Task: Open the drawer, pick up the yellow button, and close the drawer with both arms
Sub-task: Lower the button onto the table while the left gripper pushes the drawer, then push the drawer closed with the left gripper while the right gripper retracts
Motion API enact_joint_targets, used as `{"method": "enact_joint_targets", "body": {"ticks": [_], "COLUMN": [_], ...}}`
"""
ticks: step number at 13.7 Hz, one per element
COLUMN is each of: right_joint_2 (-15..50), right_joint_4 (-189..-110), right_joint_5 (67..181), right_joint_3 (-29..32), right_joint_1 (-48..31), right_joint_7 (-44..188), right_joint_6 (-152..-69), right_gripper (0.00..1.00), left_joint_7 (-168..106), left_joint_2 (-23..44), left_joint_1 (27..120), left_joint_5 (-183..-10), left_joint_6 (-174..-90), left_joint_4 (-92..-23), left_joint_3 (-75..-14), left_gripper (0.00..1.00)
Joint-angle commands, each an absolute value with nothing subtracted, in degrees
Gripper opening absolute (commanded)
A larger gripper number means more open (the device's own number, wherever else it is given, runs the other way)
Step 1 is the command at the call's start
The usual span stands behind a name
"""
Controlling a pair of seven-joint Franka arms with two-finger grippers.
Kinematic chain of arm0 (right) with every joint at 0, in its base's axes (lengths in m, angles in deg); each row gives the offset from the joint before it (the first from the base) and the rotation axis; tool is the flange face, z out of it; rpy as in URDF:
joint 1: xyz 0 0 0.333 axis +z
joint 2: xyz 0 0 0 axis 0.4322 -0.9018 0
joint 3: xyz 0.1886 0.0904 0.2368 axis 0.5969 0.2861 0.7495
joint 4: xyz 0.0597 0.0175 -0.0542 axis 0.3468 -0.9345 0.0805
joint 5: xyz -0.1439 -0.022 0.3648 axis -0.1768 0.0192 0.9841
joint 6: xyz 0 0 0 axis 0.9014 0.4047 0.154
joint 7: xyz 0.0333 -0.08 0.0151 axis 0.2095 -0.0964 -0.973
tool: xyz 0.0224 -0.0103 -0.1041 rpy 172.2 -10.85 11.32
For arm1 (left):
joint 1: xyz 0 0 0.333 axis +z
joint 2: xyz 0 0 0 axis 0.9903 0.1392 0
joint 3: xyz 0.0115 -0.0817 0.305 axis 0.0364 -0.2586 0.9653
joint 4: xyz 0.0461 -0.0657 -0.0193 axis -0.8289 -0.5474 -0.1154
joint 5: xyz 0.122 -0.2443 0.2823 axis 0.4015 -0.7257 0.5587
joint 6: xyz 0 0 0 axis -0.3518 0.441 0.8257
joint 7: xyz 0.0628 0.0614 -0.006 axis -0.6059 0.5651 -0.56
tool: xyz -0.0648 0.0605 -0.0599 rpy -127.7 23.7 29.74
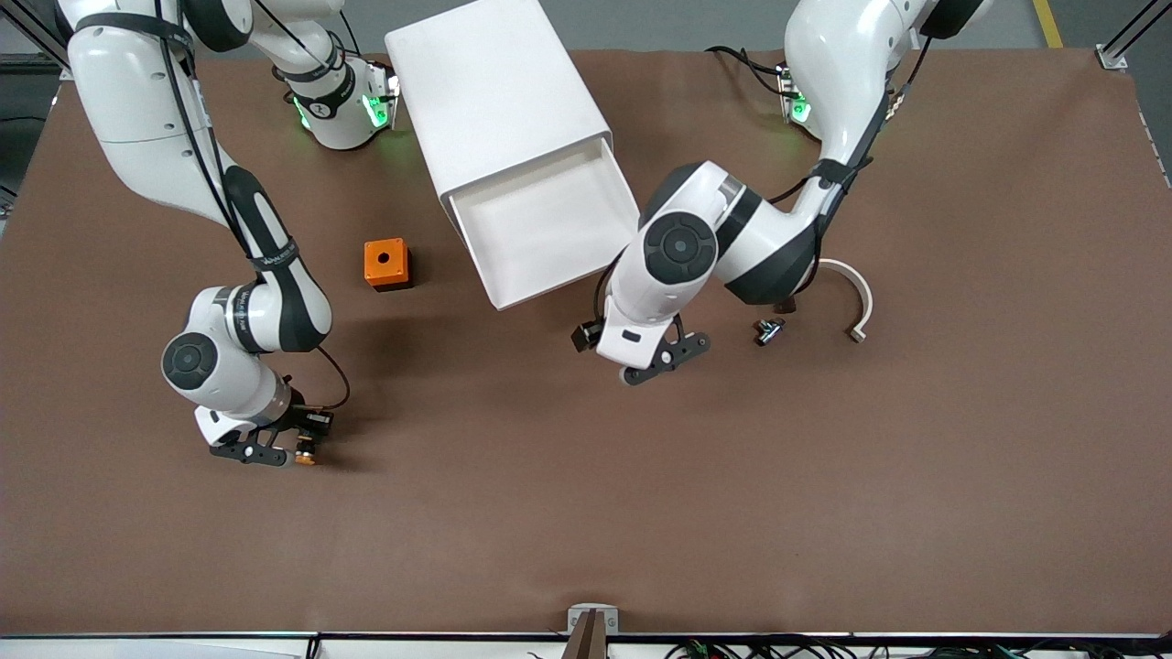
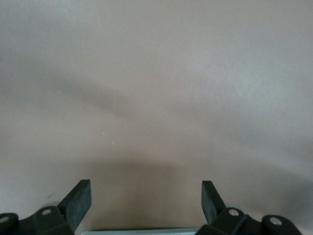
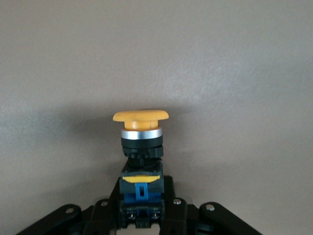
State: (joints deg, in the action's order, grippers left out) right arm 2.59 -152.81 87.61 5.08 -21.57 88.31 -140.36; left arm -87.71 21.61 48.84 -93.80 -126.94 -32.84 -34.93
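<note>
The button has an orange cap, a black body and a blue rear end. My right gripper is shut on that rear end, cap pointing away from the wrist. In the front view the button and right gripper hang low over the brown table toward the right arm's end. The white drawer stands pulled out of its cabinet, and its inside looks bare. My left gripper is open and holds nothing, over the table just off the drawer's front corner. Its fingers stand wide apart over bare table.
An orange cube with a hole sits beside the drawer toward the right arm's end. A small black part and a curved white strip lie toward the left arm's end. The brown table stretches nearer the camera.
</note>
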Motion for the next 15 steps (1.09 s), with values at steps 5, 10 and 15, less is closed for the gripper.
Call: {"method": "enact_joint_targets", "body": {"ticks": [5, 10, 15], "right_joint_2": [3.04, 10.67, 15.25], "right_joint_4": [-151.29, -150.07, -139.97], "right_joint_5": [87.92, 88.01, 87.92], "right_joint_3": [6.11, 6.28, 6.28], "right_joint_1": [-23.41, -23.24, -23.41], "right_joint_7": [86.4, 86.4, 84.22], "right_joint_6": [-138.16, -124.65, -103.74], "right_gripper": [1.0, 1.0, 1.0], "left_joint_7": [-94.68, -99.77, -105.66], "left_joint_2": [19.31, 18.88, 18.09], "left_joint_1": [43.34, 39.47, 36.56], "left_joint_5": [-91.11, -90.93, -91.19], "left_joint_6": [-127.0, -123.23, -120.85], "left_joint_4": [-36.88, -36.7, -36.7], "left_joint_3": [-34.76, -34.85, -36.16], "left_gripper": [0.99, 0.99, 0.99]}}
